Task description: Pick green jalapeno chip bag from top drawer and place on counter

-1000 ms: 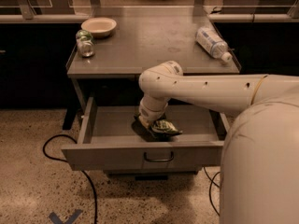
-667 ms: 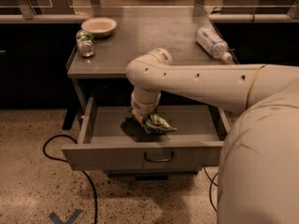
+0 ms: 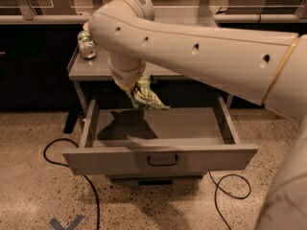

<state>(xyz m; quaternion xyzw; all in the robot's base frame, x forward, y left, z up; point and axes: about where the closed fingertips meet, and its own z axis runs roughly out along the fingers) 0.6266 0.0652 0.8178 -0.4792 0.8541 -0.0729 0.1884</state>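
Note:
My gripper [image 3: 135, 93] hangs from the big white arm above the open top drawer [image 3: 160, 157], at the counter's front edge. It is shut on the green jalapeno chip bag [image 3: 147, 96], a wrinkly green and white foil bag that dangles clear above the drawer floor. The bag's shadow falls on the left of the drawer floor. The grey counter [image 3: 91, 68] lies behind, mostly hidden by my arm.
A small green and silver drink can stands at the counter's back left. Black cables [image 3: 91, 195] run over the speckled floor on both sides of the drawer. A long pale ledge with dark cabinets runs behind.
The gripper has lifted the chip bag out of the drawer, up to the height of the counter's edge. The arm has swung up and now hides most of the counter.

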